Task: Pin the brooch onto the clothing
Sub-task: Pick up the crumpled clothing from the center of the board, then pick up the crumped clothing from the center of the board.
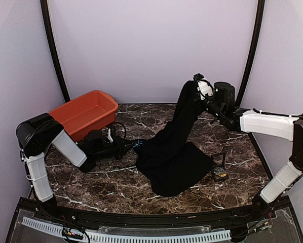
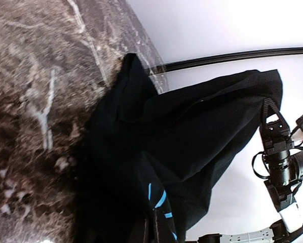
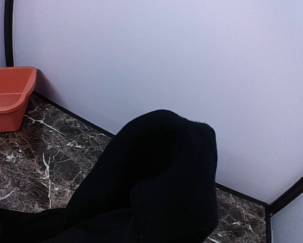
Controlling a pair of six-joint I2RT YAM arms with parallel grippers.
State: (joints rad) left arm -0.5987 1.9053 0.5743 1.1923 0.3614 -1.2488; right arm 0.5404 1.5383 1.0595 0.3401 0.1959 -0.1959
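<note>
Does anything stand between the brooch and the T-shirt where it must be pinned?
Nothing visible does. The brooch lies in an open black case close beside the edge of the T-shirt, with nothing lying between them.

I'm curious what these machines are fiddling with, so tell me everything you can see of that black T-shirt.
The T-shirt is soft, limp black cloth with a small light-blue starburst print. The right hand pinches one end and holds it high at the back, so the cloth hangs in a steep drape down to the marble table, where the rest lies in a crumpled heap. The left hand is closed on its edge beside the print, low over the table.
</note>
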